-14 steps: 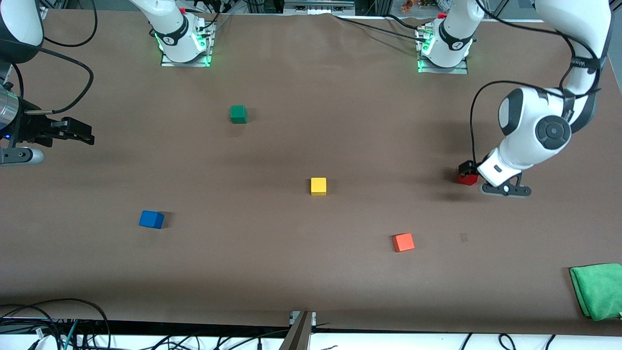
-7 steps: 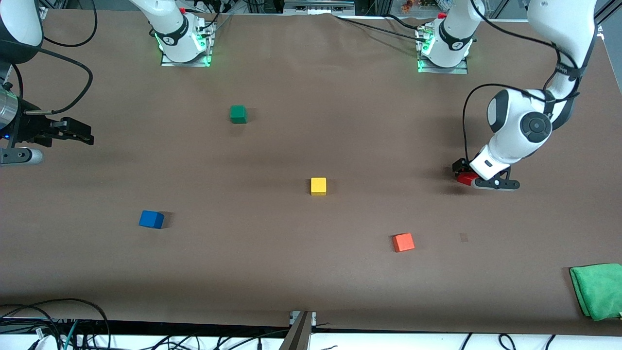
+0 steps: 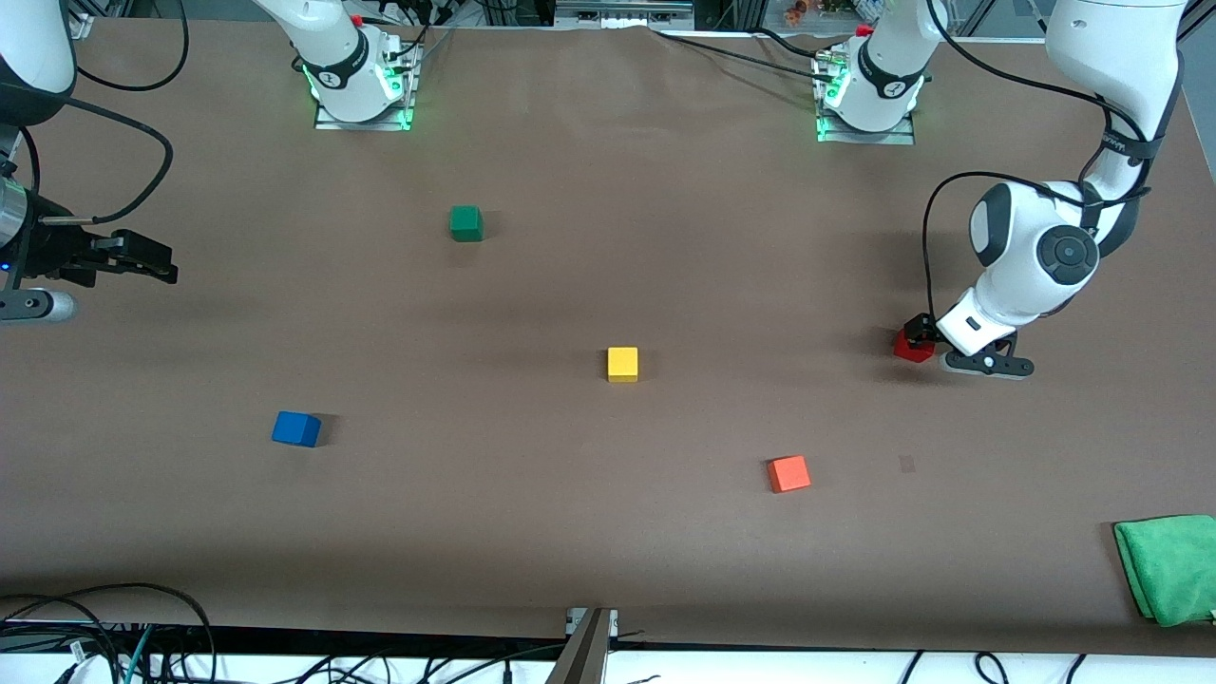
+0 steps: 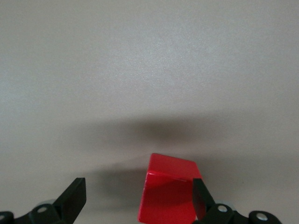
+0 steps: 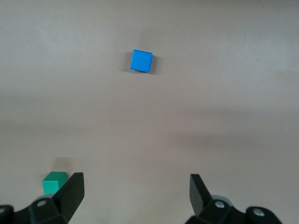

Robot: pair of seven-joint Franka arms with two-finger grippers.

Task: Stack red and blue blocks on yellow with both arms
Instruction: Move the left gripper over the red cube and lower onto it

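Observation:
The red block (image 3: pixel 914 347) lies on the table toward the left arm's end. My left gripper (image 3: pixel 920 332) is lowered around it and open. In the left wrist view the red block (image 4: pixel 169 193) sits between the fingers, close against one fingertip (image 4: pixel 198 196) and with a wide gap to the other; left gripper (image 4: pixel 137 193). The yellow cube (image 3: pixel 622 364) stands mid-table. The blue block (image 3: pixel 296 428) lies nearer the front camera, toward the right arm's end. My right gripper (image 3: pixel 142 258) hangs open and empty above that end; its wrist view shows the blue block (image 5: pixel 141 61) ahead of the right gripper (image 5: pixel 135 184).
A green cube (image 3: pixel 465 223) sits closer to the robots' bases, and shows as the green cube (image 5: pixel 54 182) in the right wrist view. An orange-red cube (image 3: pixel 788 473) lies nearer the front camera than the yellow one. A folded green cloth (image 3: pixel 1168 568) lies at the table corner.
The left arm's wrist swung a little over the red block and came back, lowering toward it. The right gripper drifted slightly toward the table's end. No block was lifted.

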